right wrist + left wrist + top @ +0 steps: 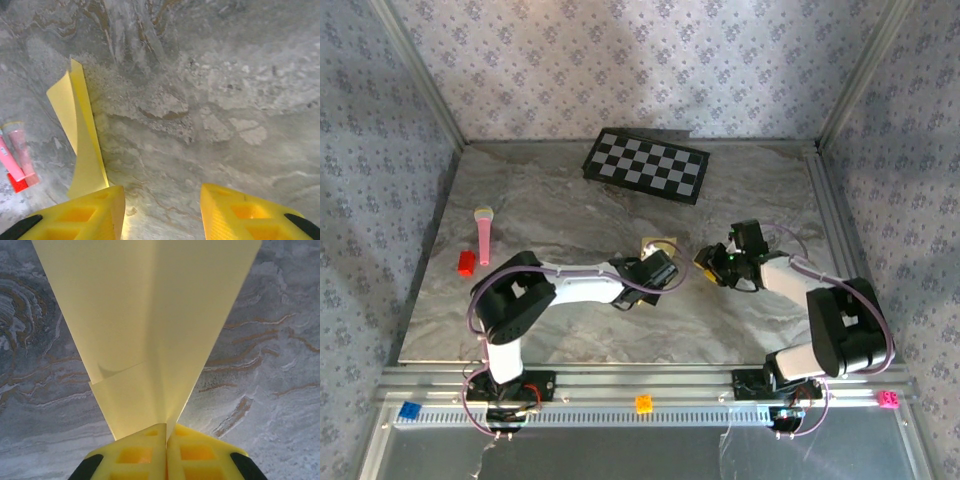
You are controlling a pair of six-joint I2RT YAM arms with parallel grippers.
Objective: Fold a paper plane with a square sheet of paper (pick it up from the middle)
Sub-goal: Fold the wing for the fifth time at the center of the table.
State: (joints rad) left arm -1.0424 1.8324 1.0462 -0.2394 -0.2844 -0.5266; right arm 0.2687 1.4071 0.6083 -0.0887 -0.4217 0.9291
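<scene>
Now, left gripper (pixel 166 437) pinching paper plane (pixel 150 315) (centre crease visible), right gripper (pixel 161 195) parted.

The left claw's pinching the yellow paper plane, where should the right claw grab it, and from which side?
Probably the free folded part away from the left claw, which pinches the narrow end of the paper plane. The paper has its wings spread open on both sides of the crease, so the open right claw could come from the right, one finger on each face.
</scene>
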